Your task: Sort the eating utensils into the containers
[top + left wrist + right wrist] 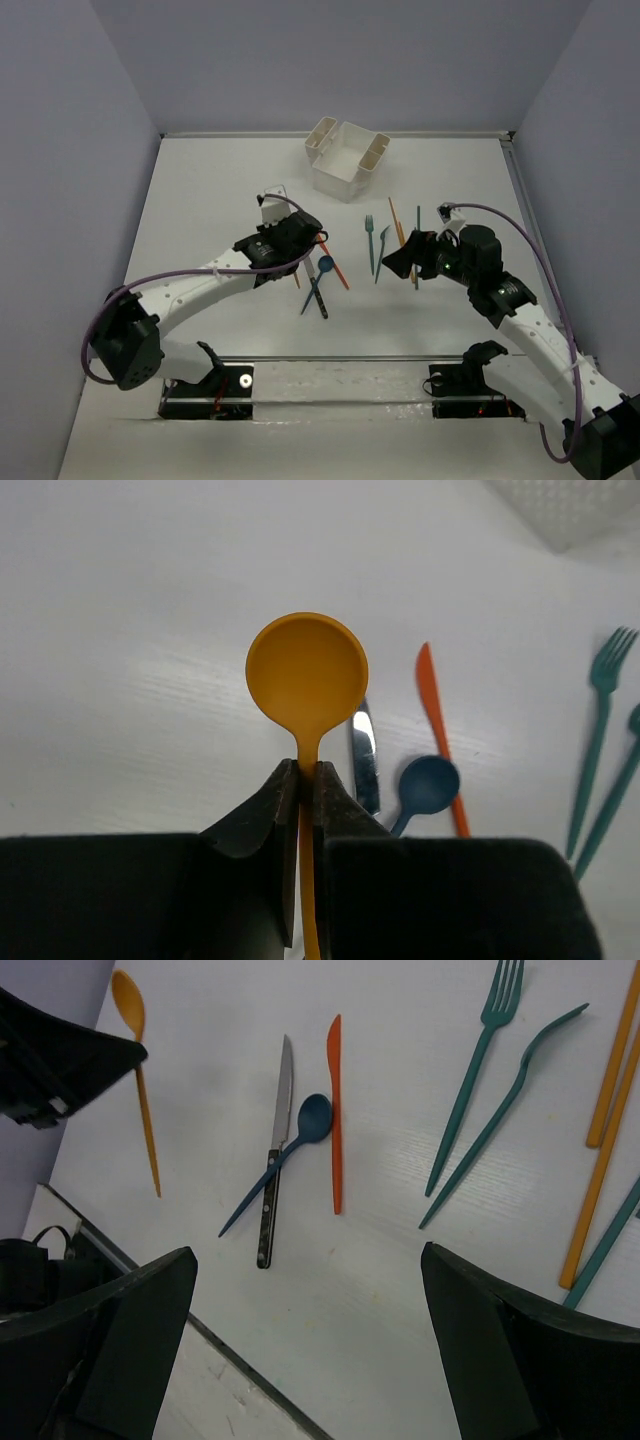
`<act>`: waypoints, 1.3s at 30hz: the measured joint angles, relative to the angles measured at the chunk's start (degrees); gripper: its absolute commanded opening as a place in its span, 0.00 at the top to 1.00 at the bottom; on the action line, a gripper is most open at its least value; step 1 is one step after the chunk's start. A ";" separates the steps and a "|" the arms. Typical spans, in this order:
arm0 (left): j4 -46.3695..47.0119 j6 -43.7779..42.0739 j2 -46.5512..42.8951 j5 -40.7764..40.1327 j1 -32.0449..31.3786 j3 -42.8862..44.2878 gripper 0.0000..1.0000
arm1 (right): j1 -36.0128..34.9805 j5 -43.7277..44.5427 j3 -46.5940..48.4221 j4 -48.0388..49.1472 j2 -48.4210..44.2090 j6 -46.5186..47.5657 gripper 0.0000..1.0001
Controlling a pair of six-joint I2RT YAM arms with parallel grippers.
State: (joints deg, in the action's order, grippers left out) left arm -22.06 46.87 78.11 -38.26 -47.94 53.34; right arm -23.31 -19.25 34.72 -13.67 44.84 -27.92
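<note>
The orange spoon (307,675) was clamped at its neck, just below the bowl, between the shut fingers of the left end effector (307,772), with the bowl projecting past the fingertips. The spoon was clear of the tabletop (200,200).

Beside it on the tabletop lay a steel knife (275,1160), with the handle of a blue spoon (313,1120) crossing it. An orange knife (335,1110) lay just beside the blue spoon's bowl. Further right lay two teal forks (480,1050), side by side, then the orange chopsticks (610,1080).

The right end effector (310,1350) hung above this group with its fingers spread wide, holding nothing. The caddy (345,160) stood at the far side of the tabletop, well apart from all utensils.
</note>
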 measured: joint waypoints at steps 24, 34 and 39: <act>21.97 -35.85 39.80 -6.56 15.45 63.56 1.00 | 0.00 4.31 -8.81 8.90 -6.97 -2.80 0.00; 35.26 -49.09 58.73 -9.40 16.33 80.35 1.00 | 0.00 4.17 -9.97 13.49 -5.68 -2.97 0.00; 43.08 -55.41 64.94 -10.14 16.65 82.64 1.00 | 0.00 3.54 -10.16 15.43 -3.93 -3.04 0.00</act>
State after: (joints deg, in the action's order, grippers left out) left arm 21.02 -8.54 143.04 -48.40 -31.29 135.98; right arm -23.31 -15.70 24.56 1.76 40.91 -30.96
